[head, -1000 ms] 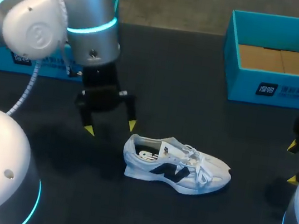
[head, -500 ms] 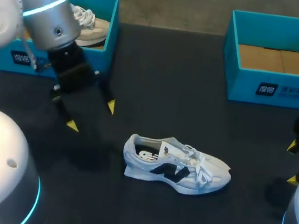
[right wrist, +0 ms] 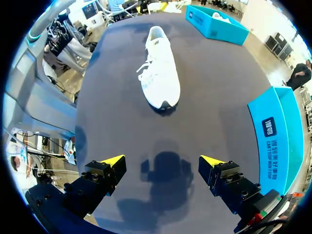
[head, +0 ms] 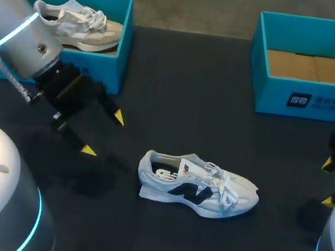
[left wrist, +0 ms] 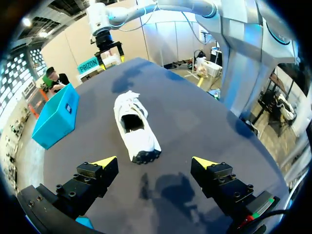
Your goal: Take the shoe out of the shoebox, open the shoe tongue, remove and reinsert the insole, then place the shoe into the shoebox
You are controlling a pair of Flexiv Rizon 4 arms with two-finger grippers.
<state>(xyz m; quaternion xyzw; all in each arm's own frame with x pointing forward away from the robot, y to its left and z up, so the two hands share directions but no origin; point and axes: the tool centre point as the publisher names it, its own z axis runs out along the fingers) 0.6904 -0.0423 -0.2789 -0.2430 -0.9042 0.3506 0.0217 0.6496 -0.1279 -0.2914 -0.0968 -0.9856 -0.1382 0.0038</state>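
Observation:
A white shoe with dark side markings [head: 199, 187] lies on its sole in the middle of the black table, toe to the right, laces loose. My left gripper [head: 103, 133] hangs open to the shoe's left, clear of it. In the left wrist view the shoe [left wrist: 135, 129] lies ahead of the open left gripper [left wrist: 155, 162], heel nearest. My right gripper [head: 328, 182] stands open at the table's right edge. In the right wrist view the shoe [right wrist: 158, 68] points its toe at the open right gripper [right wrist: 162, 160]. Nothing is held.
A blue shoebox [head: 122, 37] at the back left holds another pale shoe [head: 78, 24]. A second blue shoebox [head: 322, 101] at the back right shows only its cardboard floor; it appears as the shoebox [right wrist: 275, 131] beside the right gripper.
My left arm has pulled back from beside the shoe's heel toward the left, uncovering the back left shoebox. The shoe and the right arm have not moved.

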